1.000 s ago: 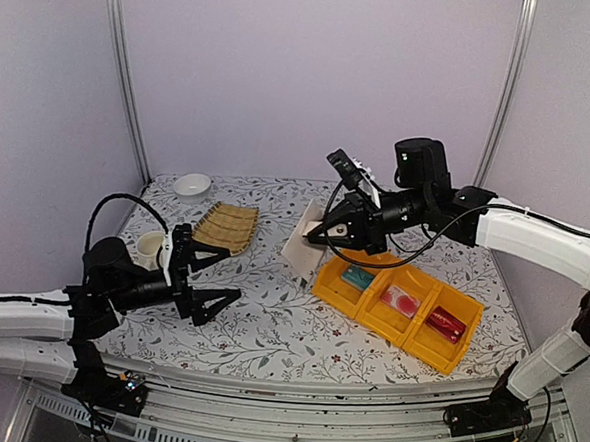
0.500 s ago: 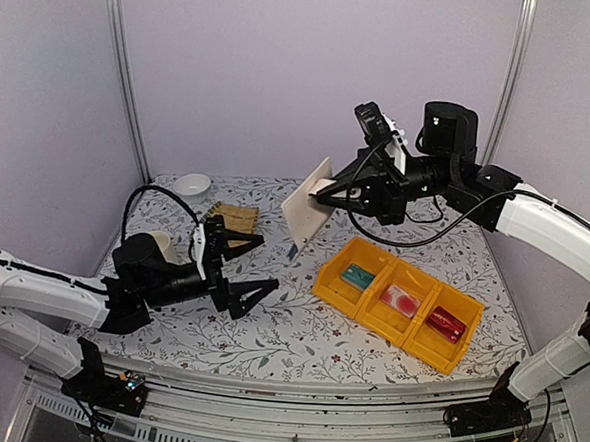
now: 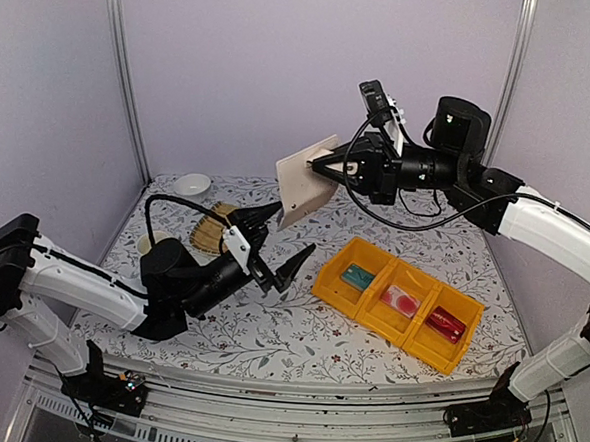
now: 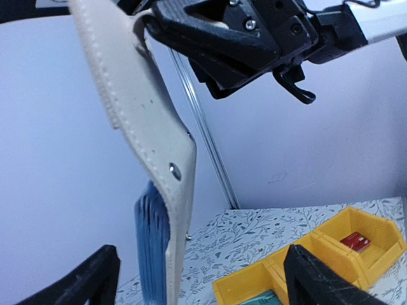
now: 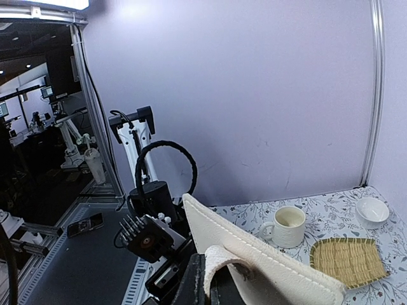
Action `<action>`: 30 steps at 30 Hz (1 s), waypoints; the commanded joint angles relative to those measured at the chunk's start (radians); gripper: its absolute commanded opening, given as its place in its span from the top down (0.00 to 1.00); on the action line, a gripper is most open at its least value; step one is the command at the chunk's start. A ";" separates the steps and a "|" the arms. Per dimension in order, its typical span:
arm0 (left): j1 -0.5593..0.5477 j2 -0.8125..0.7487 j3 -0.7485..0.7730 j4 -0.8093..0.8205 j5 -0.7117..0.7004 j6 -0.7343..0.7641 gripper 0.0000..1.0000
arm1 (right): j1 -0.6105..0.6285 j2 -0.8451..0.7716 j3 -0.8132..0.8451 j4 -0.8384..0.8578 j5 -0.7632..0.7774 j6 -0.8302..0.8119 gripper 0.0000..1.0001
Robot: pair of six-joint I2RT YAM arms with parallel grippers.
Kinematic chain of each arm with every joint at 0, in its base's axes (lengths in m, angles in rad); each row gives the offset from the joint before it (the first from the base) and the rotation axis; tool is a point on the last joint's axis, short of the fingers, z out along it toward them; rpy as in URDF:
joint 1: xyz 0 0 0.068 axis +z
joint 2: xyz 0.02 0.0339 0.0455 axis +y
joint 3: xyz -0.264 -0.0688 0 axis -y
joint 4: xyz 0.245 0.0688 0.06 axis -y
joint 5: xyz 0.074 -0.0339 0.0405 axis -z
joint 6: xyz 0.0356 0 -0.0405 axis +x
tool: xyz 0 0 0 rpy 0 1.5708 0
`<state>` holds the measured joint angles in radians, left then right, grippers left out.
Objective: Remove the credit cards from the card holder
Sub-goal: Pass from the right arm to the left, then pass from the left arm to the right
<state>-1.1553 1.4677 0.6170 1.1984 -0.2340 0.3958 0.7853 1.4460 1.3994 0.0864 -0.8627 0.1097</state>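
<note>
My right gripper is shut on the snap tab of the beige card holder and holds it high above the table, hanging edge-down. In the right wrist view the tab curls between the jaws of the right gripper, with the holder stretching right. My left gripper is open and empty just below the holder. In the left wrist view the holder hangs above the left gripper, its grey-blue lining showing. The teal card and the whitish-pink card with a red circle lie in the yellow trays.
Three joined yellow trays sit at right; the rightmost holds a red item. A bamboo mat, a white mug and a small white bowl stand at the back left.
My right gripper has lifted the card holder off the table and raised it almost straight up. My left arm has risen and moved right, open, to just beneath the holder.
</note>
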 commanded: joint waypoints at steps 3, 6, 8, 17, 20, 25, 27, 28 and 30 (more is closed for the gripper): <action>-0.015 0.015 0.011 0.058 0.057 0.023 0.51 | 0.005 -0.022 -0.011 0.059 -0.013 0.043 0.99; -0.015 0.013 0.021 0.035 0.035 0.029 0.87 | 0.006 -0.019 -0.008 0.052 -0.037 0.048 0.99; -0.015 0.005 0.024 0.029 0.020 0.046 1.00 | 0.007 -0.026 -0.011 0.046 -0.043 0.048 0.99; 0.001 -0.019 -0.048 0.286 -0.388 0.707 1.00 | -0.055 -0.080 -0.029 -0.163 0.175 0.070 0.39; 0.017 -0.015 -0.088 0.346 -0.399 1.080 1.00 | -0.115 -0.135 -0.069 -0.188 0.201 0.110 0.01; 0.004 -0.082 -0.051 -0.007 -0.371 1.270 1.00 | -0.173 -0.154 0.029 -0.361 0.371 0.138 0.01; -0.009 -0.059 -0.023 -0.076 -0.391 1.362 1.00 | -0.173 -0.119 0.113 -0.448 0.425 0.125 0.01; -0.017 -0.052 -0.008 -0.130 -0.393 1.391 1.00 | -0.173 -0.093 0.152 -0.477 0.428 0.117 0.01; -0.046 -0.040 0.015 -0.242 -0.385 1.436 1.00 | -0.173 -0.036 0.222 -0.511 0.405 0.103 0.00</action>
<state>-1.1572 1.4139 0.5720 1.1740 -0.6067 1.6066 0.6109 1.3388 1.4971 -0.2890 -0.5247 0.2237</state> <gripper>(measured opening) 0.091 0.989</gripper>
